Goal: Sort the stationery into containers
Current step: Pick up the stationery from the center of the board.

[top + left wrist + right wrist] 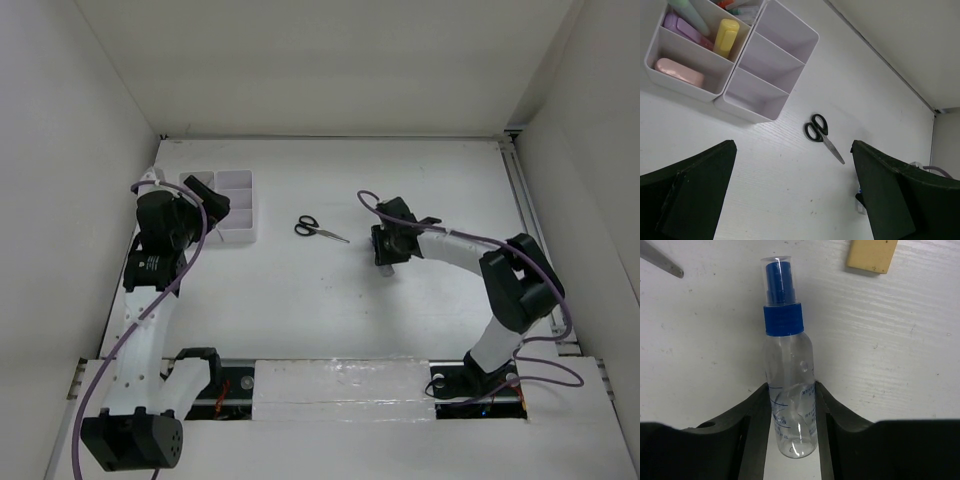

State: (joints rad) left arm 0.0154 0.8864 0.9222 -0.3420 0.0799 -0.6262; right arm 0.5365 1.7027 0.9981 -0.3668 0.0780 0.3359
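The white organiser tray (237,238) stands at the far left; in the left wrist view the tray (747,107) holds a pink eraser (679,72), a yellow highlighter (726,37), a purple highlighter (682,29) and a green highlighter (690,12) in its left column. Its right column shows bare. Black-handled scissors (318,229) lie on the table right of the tray, also in the left wrist view (822,136). My left gripper (792,192) is open and empty, above the table next to the tray (200,192). My right gripper (790,395) (388,248) is shut on the blue-capped clear tube (787,355), right of the scissors.
A tan block (872,255) lies on the table just beyond the tube's cap. The scissors' blade tip (660,262) shows at the upper left of the right wrist view. White walls enclose the table on the left, back and right.
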